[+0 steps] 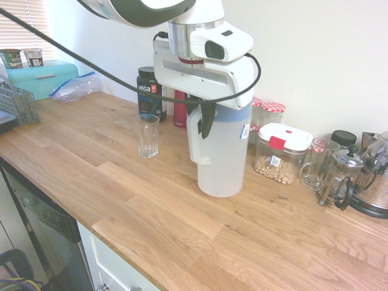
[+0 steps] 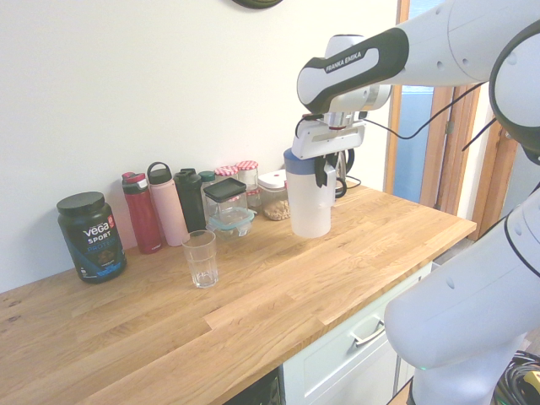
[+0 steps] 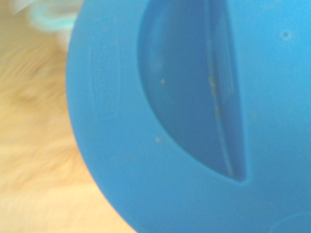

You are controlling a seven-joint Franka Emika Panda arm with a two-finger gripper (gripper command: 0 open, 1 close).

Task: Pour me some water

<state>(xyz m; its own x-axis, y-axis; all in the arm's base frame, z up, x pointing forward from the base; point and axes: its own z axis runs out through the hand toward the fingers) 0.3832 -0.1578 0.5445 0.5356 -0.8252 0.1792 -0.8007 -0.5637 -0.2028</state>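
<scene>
The gripper (image 1: 203, 115) clenches the jug (image 1: 223, 157) by its handle (image 1: 195, 136). The water (image 1: 219, 173) is inside the jug, under a blue lid (image 3: 112, 160). The glass (image 1: 147, 138) stands apart from the jug on the counter (image 1: 151, 194).

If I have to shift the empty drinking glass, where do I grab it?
Probably the side wall of the drinking glass, around mid-height, coming from the counter's front edge: it stands upright, tall and handleless, with the red bottle and pink bottle on its wall side.
</scene>
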